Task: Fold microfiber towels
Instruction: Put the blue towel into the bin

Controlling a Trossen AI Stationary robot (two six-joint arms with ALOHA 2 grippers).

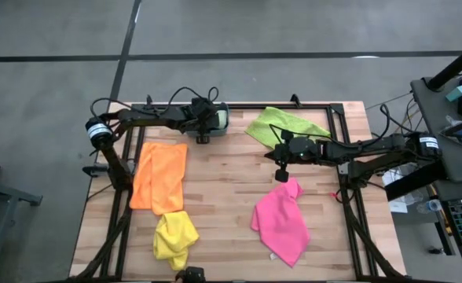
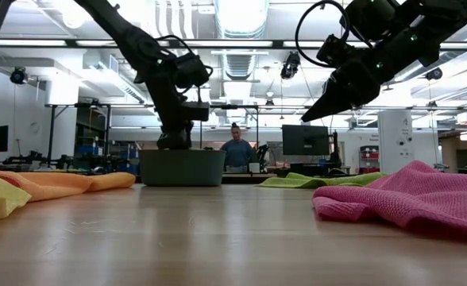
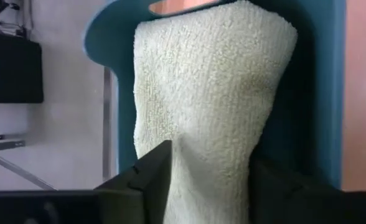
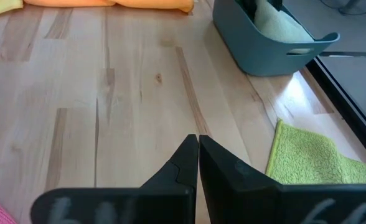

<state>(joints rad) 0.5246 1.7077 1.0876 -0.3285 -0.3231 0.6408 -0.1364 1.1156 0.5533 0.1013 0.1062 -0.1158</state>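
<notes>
Left gripper: partly open around pale mint towel, w/ towel inside teal bin
Right gripper: clamped empty, above bench
Pink towel: just below right gripper
Lime towel: beside it

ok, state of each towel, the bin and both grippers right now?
orange towel: spread flat, unfolded
yellow towel: crumpled
pink towel: rumpled, unfolded
lime green towel: lying loose by the far edge
pale mint towel: in the bin, between the left gripper's fingers
teal bin: upright, holding the mint towel
left gripper: partly open around the mint towel, over the bin
right gripper: shut, empty, above the table
</notes>
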